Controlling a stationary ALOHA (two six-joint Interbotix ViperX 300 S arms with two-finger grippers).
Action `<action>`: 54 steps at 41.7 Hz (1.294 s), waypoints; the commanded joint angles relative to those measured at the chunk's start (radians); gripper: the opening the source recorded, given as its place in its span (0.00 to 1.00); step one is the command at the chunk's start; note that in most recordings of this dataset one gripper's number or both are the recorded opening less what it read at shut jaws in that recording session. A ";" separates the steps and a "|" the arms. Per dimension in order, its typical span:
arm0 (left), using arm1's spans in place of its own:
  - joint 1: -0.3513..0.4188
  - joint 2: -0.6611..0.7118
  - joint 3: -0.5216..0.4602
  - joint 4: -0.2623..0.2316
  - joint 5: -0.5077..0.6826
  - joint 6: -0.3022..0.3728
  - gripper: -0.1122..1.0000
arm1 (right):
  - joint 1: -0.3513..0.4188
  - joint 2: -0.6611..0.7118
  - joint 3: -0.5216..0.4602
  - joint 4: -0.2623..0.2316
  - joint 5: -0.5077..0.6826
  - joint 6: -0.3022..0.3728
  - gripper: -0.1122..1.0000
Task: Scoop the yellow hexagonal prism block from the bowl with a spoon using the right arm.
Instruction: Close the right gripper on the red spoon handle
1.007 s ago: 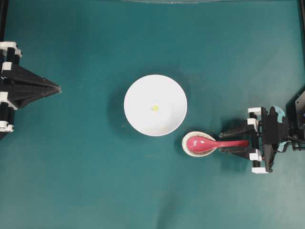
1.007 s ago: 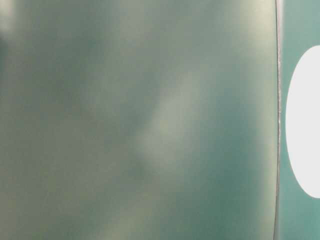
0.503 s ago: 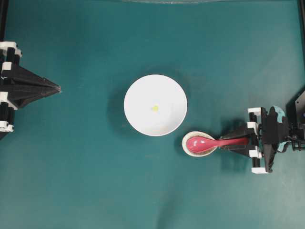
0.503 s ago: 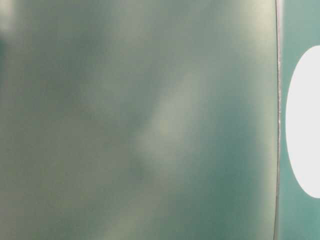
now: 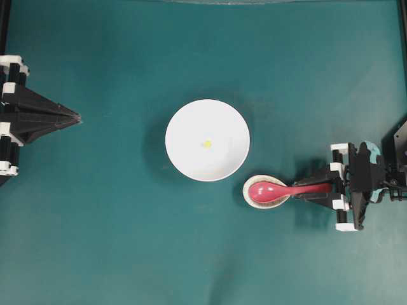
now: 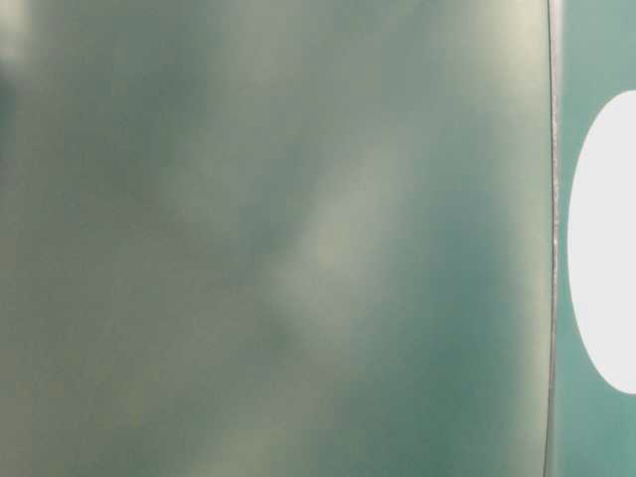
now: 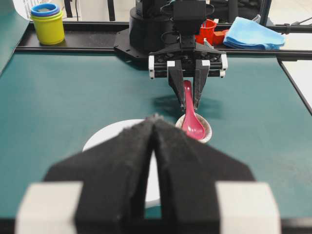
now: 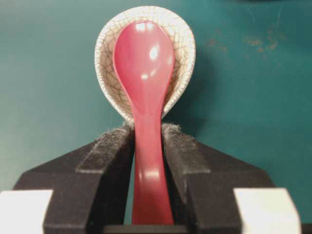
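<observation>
On the green surface (image 5: pixel 114 241), right of centre in the overhead view, the spoon (image 5: pixel 280 190) lies with its scoop in a small crackled spoon rest (image 5: pixel 249 196) and its handle pointing right. The right gripper (image 8: pixel 147 134) has its fingers (image 8: pixel 113 146) clamped on that handle, one pad pressed against each side just behind the rest. The bowl (image 5: pixel 184 159) sits just left of and beyond the rest, nearly touching it, and the yellow hexagonal prism block (image 5: pixel 206 144) lies at its middle. At the far left edge the left gripper (image 5: pixel 76 117) has its fingers (image 7: pixel 131 161) together, holding nothing, well apart from the bowl.
</observation>
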 commanded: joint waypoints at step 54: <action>0.000 0.005 -0.028 0.002 -0.012 0.002 0.13 | 0.005 -0.064 -0.009 -0.002 0.069 0.000 0.56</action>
